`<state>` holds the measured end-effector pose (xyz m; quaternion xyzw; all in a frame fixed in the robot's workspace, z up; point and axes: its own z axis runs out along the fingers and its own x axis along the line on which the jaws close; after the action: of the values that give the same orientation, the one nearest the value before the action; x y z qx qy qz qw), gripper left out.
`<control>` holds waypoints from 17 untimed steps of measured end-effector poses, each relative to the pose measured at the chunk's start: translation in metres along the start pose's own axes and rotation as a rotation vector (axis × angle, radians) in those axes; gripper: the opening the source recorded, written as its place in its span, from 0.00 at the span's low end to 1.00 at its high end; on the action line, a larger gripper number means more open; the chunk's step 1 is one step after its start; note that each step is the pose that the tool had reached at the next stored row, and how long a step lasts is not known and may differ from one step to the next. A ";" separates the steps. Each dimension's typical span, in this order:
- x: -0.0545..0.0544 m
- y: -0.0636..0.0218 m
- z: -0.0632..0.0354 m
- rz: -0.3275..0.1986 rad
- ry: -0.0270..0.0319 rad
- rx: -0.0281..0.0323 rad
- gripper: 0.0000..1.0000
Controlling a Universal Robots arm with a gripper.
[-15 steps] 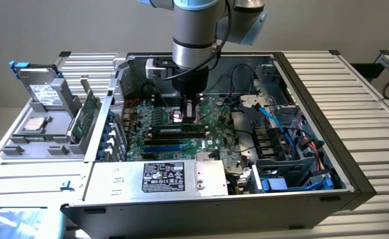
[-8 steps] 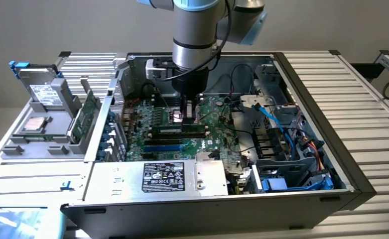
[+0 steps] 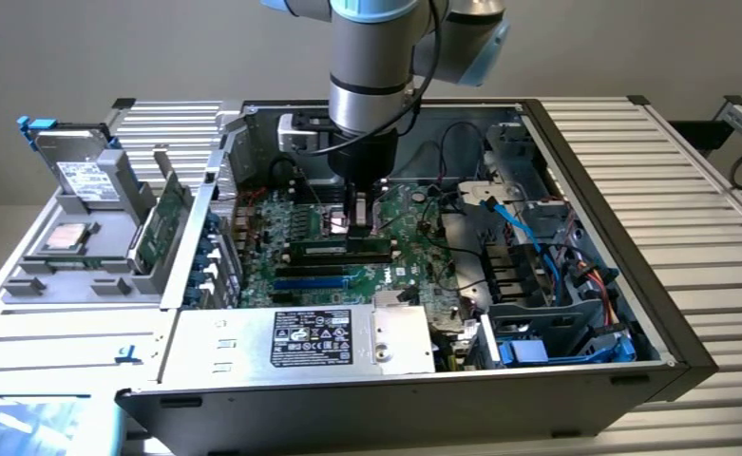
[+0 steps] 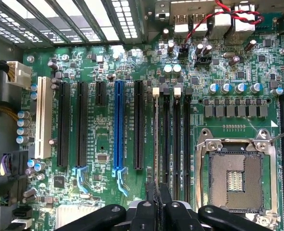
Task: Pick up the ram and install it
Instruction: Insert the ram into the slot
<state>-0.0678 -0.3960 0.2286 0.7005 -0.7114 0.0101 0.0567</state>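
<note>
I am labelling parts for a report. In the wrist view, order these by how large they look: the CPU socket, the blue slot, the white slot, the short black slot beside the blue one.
1. CPU socket, largest.
2. blue slot and white slot: nearly alike, so I do not rank them.
3. short black slot, smallest.

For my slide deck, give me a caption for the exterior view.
Claw shut on the ram, down at the motherboard inside an open PC case.

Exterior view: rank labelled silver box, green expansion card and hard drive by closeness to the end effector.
1. Labelled silver box, in the case by the end effector.
2. Green expansion card, outside the case, exterior view's left.
3. Hard drive, farther that way.
</note>
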 end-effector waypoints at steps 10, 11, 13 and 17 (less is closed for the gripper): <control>0.000 -0.0005 0.0007 0.005 -0.0001 -0.0006 0.14; 0.000 -0.0005 0.0009 0.005 -0.0002 -0.0006 0.14; 0.000 -0.0005 0.0012 0.005 -0.0002 -0.0006 0.14; 0.000 -0.0006 0.0017 0.005 -0.0002 -0.0006 0.14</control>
<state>-0.0673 -0.3961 0.2269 0.6986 -0.7132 0.0100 0.0568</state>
